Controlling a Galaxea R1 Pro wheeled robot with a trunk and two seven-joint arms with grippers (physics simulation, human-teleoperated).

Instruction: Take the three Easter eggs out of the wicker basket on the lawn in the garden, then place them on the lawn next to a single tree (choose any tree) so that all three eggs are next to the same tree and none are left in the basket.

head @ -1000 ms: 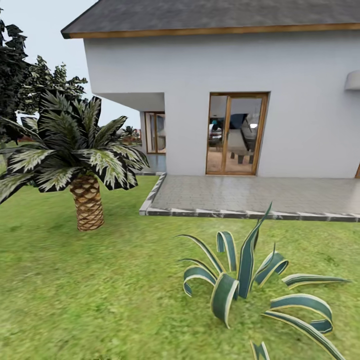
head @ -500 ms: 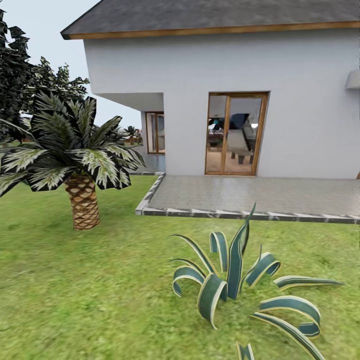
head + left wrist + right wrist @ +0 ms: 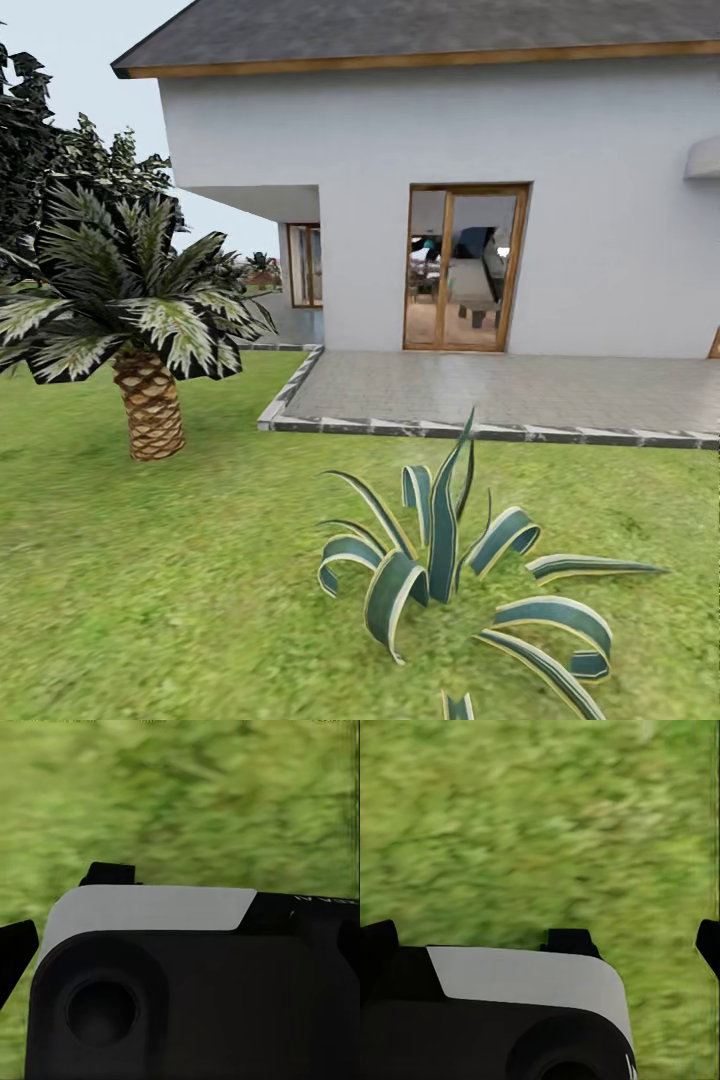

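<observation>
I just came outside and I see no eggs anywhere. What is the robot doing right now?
It is not handling anything at the moment. Its head camera looks across the lawn toward a white house with a paved patio. A small palm stands to the left, and a spiky striped plant grows close in front. Both wrist cameras look down at blurred grass. It seems to be on its way somewhere.

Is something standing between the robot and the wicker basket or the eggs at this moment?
That cannot be judged here. The head view gives lawn, a spiky plant close ahead, a palm and the white house; both wrist views look down on grass.
</observation>
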